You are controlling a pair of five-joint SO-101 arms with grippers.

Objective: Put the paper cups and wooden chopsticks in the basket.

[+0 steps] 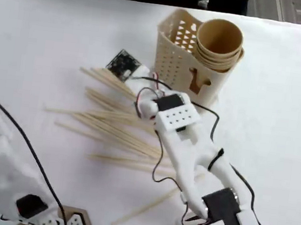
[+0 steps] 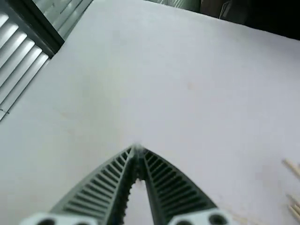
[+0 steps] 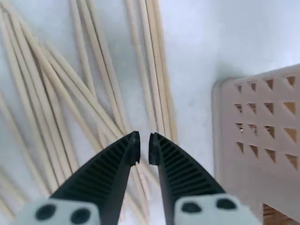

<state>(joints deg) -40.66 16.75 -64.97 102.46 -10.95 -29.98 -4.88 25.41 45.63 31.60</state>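
At the lower left of the high view the left arm (image 1: 1,182) sits low at the edge of the white tabletop (image 1: 51,30). In its wrist view the left gripper (image 2: 136,152) has its fingers clenched tip to tip on nothing, over bare tabletop, with a few chopstick ends at the right edge of that frame. Near the lower centre of the high view a single chopstick (image 1: 145,207) lies slanted, apart from the rest. The right arm (image 1: 190,149) runs from the lower right up to the middle of the frame. The right gripper (image 3: 143,149) hangs over the wooden chopsticks (image 3: 93,93), its fingers parted by a narrow gap and grasping nothing, with the basket wall just beside it. The chopsticks (image 1: 111,124) lie scattered flat on the tabletop, left of centre, many crossing one another. Farthest, at the upper centre, the perforated beige basket (image 1: 173,55) stands upright, and the nested paper cups (image 1: 219,41) sit in its right end, their rims above its rim.
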